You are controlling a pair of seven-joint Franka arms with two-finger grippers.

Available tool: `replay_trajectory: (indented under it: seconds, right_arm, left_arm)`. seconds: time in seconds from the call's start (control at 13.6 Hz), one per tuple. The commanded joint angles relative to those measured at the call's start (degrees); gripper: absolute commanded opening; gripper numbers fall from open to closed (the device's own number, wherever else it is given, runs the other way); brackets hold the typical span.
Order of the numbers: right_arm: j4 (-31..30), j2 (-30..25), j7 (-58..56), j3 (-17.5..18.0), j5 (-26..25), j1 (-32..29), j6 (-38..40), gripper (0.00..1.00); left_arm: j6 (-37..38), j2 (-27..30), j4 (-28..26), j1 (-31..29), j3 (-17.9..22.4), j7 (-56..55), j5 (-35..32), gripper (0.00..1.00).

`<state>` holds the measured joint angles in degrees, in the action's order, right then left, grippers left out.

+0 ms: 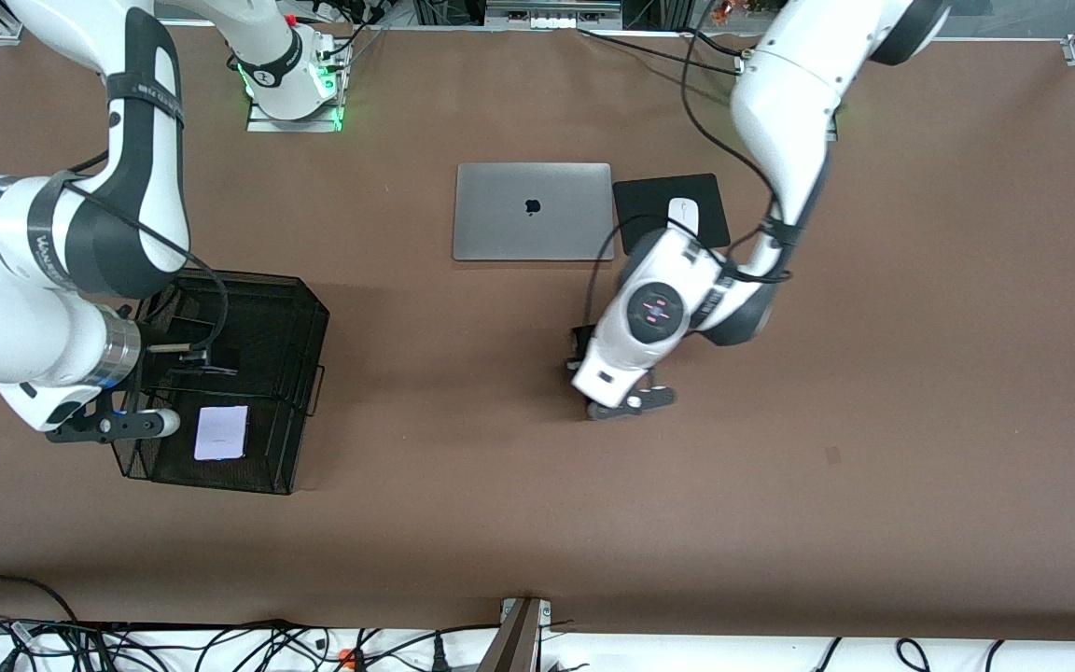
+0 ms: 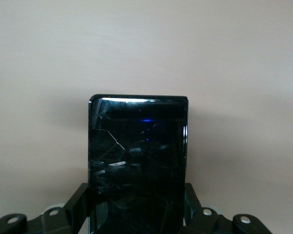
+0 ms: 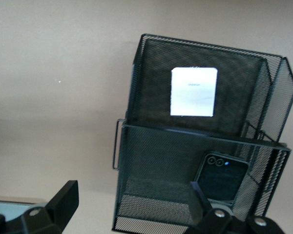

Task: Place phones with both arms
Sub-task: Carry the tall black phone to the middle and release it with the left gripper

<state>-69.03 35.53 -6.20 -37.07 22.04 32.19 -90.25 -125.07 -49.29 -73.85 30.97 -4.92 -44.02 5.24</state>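
My left gripper (image 2: 138, 207) is shut on the long slim black phone (image 2: 138, 151), one finger on each long edge. In the front view that phone (image 1: 582, 341) shows only as a dark edge under the left hand, low over the middle of the table, nearer the front camera than the laptop. My right gripper (image 3: 134, 204) is open and empty, over the rim of the black mesh basket (image 3: 195, 134) at the right arm's end. The pale lavender-white phone (image 3: 194, 91) (image 1: 221, 432) lies flat in one compartment. The small squarish black phone (image 3: 220, 178) lies in the adjoining one.
A shut silver laptop (image 1: 533, 211) lies at the table's centre, toward the robots' bases. Beside it, toward the left arm's end, a black mouse pad (image 1: 649, 201) carries a white mouse (image 1: 684, 215). Bare brown table surrounds the left hand.
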Motion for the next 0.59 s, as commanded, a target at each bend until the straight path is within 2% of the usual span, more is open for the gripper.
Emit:
replay_trajectory:
  seconds: [0.0,0.29,0.44,0.51]
  right_arm:
    - [-3.8,-2.9,1.1,0.1,0.4,1.3,0.3,0.99]
    - [-3.9,-3.0,1.2,0.1,0.3,1.3,0.4,0.99]
    - [-4.3,-3.0,1.3,0.1,0.3,1.3,0.3,0.99]
    - [-4.4,-3.0,1.3,0.1,0.3,1.3,0.3,0.99]
  left_arm:
    - [-2.0,-5.0,9.3,5.1,1.2,0.4,1.0,0.0]
    - [-6.7,-11.3,14.2,12.5,3.4,2.3,-0.1,0.0]
    - [-9.6,-14.7,16.4,17.1,8.2,1.2,-0.7,0.0]
    - [-9.7,-16.0,17.5,18.0,8.9,0.6,-0.7,0.0]
